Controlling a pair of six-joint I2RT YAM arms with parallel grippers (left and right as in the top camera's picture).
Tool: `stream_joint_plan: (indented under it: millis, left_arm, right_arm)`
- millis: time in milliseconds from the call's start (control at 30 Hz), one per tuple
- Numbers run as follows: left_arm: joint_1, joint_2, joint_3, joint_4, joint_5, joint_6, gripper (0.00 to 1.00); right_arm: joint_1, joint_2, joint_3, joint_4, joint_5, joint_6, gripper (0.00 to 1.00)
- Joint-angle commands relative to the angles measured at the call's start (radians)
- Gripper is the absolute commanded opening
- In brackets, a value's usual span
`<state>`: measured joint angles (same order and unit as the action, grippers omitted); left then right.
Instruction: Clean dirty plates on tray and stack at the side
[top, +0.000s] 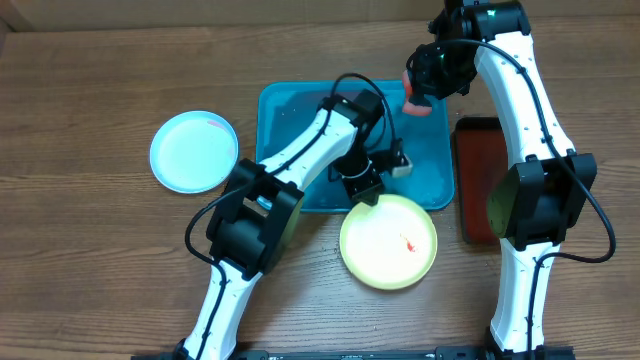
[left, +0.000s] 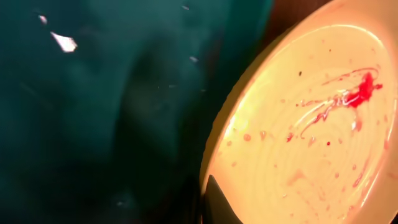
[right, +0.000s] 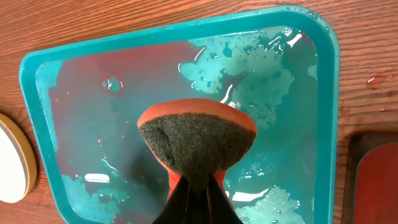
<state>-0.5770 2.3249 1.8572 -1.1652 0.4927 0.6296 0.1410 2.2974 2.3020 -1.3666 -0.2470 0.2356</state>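
The turquoise tray lies mid-table, wet inside, and also shows in the right wrist view. A yellow-green plate with a red sauce smear lies in front of the tray, its rim over the tray's front edge. My left gripper is at that rim, one finger on the plate. A pale blue-white plate lies on the table to the left. My right gripper is shut on an orange sponge with a dark scouring face, above the tray's back right. A third plate is not visible.
A dark red, black-rimmed tray lies right of the turquoise tray and also shows in the right wrist view. A pale plate's edge shows at that view's left edge. The left arm reaches across the tray.
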Motion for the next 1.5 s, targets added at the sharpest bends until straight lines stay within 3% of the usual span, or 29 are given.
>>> stream_joint_plan:
  millis: [0,167,200,267,733,867,933,1133,1233,1367,1467]
  left_arm:
    - [0.078,0.001,0.111,-0.009,-0.012,-0.174,0.04]
    - [0.183,0.001,0.219,-0.009,-0.124,-0.522,0.04]
    - [0.22,0.001,0.23,-0.008,-0.198,-0.648,0.04]
    - [0.249,0.002,0.227,-0.011,-0.242,-0.743,0.04]
    - [0.251,0.002,0.075,0.067,-0.238,-0.765,0.04]
    - [0.257,0.002,0.076,0.077,-0.238,-0.777,0.56]
    - [0.271,0.002,0.076,0.064,-0.234,-0.822,0.64]
    - [0.309,0.001,0.079,-0.05,-0.143,-0.848,0.56]
    - [0.308,0.001,0.078,-0.098,-0.138,-0.847,0.4]
    - [0.291,0.002,0.056,-0.054,-0.166,-0.863,0.29]
    - [0.278,0.002,0.02,0.012,-0.192,-0.899,0.28]
  right_arm:
    - [0.002,-0.029,0.022,0.001,0.002,0.0,0.04]
    - [0.002,-0.029,0.022,-0.002,0.002,0.0,0.04]
    - [0.002,-0.029,0.022,-0.002,0.002,0.001,0.04]
    - [0.002,-0.029,0.022,-0.002,0.001,0.001,0.04]
    - [0.051,-0.029,-0.048,0.006,-0.002,0.0,0.04]
    - [0.058,-0.029,-0.058,0.018,-0.002,0.0,0.04]
    - [0.058,-0.029,-0.058,0.018,-0.002,0.0,0.04]
    - [0.058,-0.029,-0.058,0.006,-0.002,-0.008,0.04]
    - [0.058,-0.029,-0.058,0.009,-0.002,-0.008,0.04]
    - [0.058,-0.029,-0.058,0.015,-0.002,-0.008,0.04]
    - [0.058,-0.029,-0.058,0.014,-0.002,-0.008,0.04]
